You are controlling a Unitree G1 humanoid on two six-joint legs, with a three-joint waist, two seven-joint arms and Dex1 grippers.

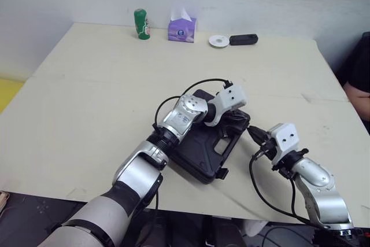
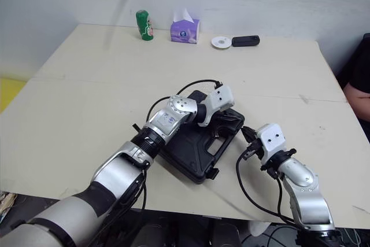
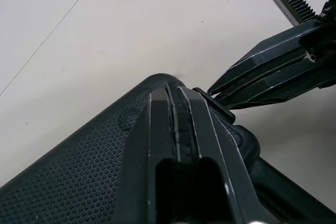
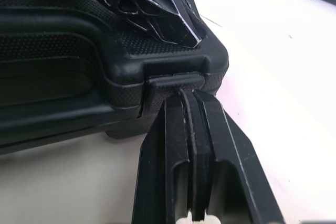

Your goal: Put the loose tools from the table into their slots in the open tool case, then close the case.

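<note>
Black tool case lies closed near the counter's front edge. Closed left fingers rest on its lid; closed right fingers touch its latch. Can and tissue box stand at the far edge.

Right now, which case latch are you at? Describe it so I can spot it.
On the beige table, find the black tool case, shut, near the front edge. The latch is the tab on its handle side at the corner farther from the robot, with the tips of the right pincer against it; the other latch juts out at the nearer corner, untouched.
</note>
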